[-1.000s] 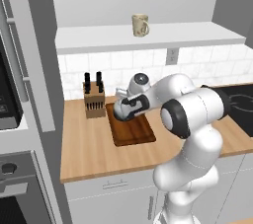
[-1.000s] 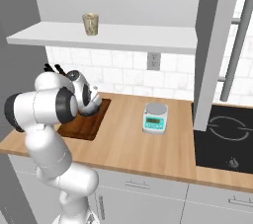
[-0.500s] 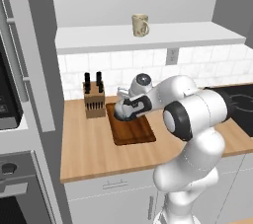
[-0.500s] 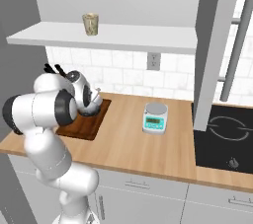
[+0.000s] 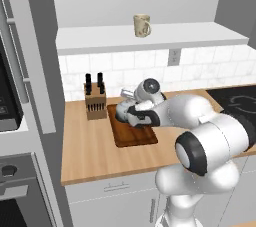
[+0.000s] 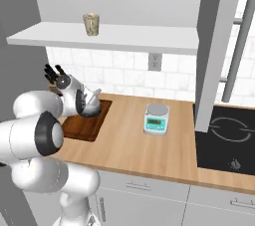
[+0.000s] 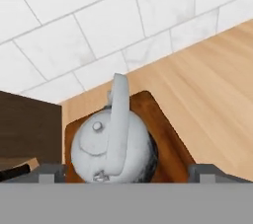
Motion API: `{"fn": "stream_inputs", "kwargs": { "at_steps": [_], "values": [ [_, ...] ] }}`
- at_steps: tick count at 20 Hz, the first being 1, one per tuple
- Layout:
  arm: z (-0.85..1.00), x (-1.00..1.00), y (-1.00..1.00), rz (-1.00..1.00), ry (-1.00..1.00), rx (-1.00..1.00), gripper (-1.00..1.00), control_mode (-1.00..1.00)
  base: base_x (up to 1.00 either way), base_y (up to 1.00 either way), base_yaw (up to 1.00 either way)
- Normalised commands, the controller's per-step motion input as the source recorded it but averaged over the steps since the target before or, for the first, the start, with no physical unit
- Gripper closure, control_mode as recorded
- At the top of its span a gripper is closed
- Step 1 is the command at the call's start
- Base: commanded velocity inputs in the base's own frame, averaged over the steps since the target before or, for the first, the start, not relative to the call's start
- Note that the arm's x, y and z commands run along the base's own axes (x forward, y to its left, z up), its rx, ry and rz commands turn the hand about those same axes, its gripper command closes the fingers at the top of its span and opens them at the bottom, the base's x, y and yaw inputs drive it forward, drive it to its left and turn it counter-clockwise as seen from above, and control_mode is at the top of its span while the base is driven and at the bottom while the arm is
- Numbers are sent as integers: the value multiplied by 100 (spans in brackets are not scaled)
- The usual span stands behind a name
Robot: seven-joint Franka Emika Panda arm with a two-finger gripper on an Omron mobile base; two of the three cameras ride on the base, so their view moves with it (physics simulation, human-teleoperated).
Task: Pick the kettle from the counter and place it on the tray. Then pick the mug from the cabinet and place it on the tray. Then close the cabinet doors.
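gripper (image 7: 126,171) hanging spread wide and released, fingertips (image 7: 49,172) flanking the kettle (image 7: 111,150) without pinching it. kettle sitting upright on the tray (image 7: 170,136), directly ahead of and between the jaws, arched handle running straight away from the hand. judging by this, calling for a straight pull-back before heading up to the mug (image 5: 142,25) on the cabinet (image 5: 150,38) shelf, well above. compared with a second ago: jaws gone from clamped on the kettle to wide apart.
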Motion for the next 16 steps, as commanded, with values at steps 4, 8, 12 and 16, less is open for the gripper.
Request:
{"fn": "stream_inputs", "kwargs": {
  "at_steps": [4, 8, 12, 16],
  "values": [
    [76, -58, 1, 0, 0, 0, -100, -100, 0, 0, 0],
    [81, -58, 1, 1, 0, -3, -100, -100, 0, 0, 0],
    [51, -84, 0, 10, -14, -23, -100, -100, 0, 0, 0],
    [33, -88, 0, 20, -26, -35, -100, -100, 0, 0, 0]
  ]
}}
